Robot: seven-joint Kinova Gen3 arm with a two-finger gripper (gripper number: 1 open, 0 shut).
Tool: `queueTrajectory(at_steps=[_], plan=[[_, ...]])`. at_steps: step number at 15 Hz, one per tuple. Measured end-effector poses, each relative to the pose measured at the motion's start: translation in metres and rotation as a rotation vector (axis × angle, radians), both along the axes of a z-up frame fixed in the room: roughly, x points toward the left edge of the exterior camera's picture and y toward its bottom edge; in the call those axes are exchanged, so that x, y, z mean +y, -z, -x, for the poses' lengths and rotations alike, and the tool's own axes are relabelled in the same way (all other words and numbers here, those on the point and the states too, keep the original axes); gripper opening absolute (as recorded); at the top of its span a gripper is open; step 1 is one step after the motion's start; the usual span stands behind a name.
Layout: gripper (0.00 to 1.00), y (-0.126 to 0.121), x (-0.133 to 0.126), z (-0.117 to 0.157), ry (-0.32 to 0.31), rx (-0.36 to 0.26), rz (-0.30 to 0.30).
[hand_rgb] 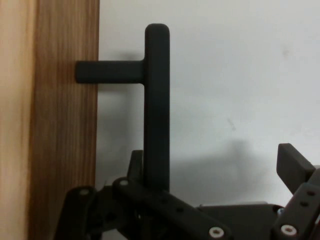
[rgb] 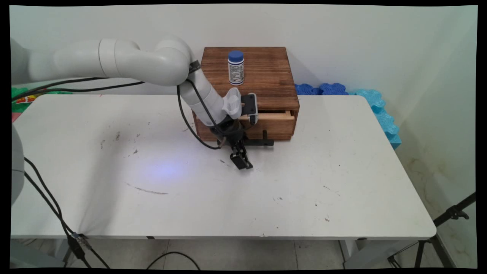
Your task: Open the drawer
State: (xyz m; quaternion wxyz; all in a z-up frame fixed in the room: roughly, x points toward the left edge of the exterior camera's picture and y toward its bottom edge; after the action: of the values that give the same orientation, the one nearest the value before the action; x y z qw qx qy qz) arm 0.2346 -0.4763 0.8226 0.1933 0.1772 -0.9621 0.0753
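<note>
Hovering at frame centre, my gripper (rgb: 241,161) has its fingers spread apart beside the black handle (hand_rgb: 156,107) of the wooden drawer box (rgb: 251,76). I note the drawer (rgb: 274,115) slightly open, and a blue-capped bottle (rgb: 236,68) upright on the box's top.

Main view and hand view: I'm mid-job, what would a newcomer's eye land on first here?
First the wooden drawer box at the table's far edge, with a blue-capped white bottle standing on top and its drawer slightly pulled out. Next, the gripper low in front of the box, fingers open. In the hand view the drawer's black T-bar handle runs down beside one finger, ungripped.
</note>
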Motion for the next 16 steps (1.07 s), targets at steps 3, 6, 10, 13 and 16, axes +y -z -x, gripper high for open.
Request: queueTrajectory(at_steps=[3, 6, 10, 13, 16], plan=[[1.00, -0.003, 0.016, 0.005, 0.009, 0.003, -0.013], [1.00, -0.006, 0.035, 0.009, 0.017, 0.004, -0.025], [1.00, -0.011, 0.062, 0.014, 0.027, 0.005, -0.037], [1.00, -0.013, 0.083, 0.019, 0.035, 0.001, -0.041], [1.00, -0.014, 0.104, 0.026, 0.042, -0.003, -0.039]])
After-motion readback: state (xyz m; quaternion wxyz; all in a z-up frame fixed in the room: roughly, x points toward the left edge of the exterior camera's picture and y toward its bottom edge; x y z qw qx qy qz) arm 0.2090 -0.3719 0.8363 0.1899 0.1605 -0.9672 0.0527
